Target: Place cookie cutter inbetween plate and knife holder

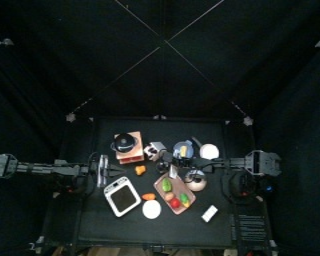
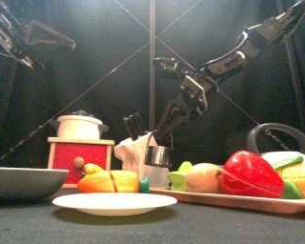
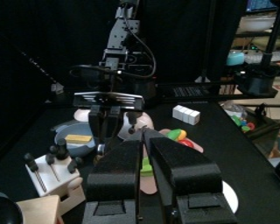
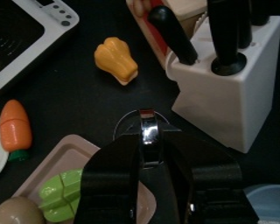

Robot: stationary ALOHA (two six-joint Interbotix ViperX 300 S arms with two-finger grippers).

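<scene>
Jaws of R gripper (image 4: pixel 147 147) on cookie cutter (image 4: pixel 149 129), axis along jaws

plate (image 2: pixel 114 203) front-left | tray (image 2: pixel 244 200) front-right | knife holder (image 2: pixel 81 152) behind plate

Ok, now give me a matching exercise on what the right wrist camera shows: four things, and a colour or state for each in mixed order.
Things:
1. carrot
2. knife block
3. toy pepper
4. right gripper

Descriptions:
A. white, with black handles sticking out
B. black jaws closed on a small shiny cookie cutter
C. orange, lying beside the pink board
D. yellow-orange, alone on the bare black table

Pairs: 1-C, 2-A, 3-D, 4-B
</scene>
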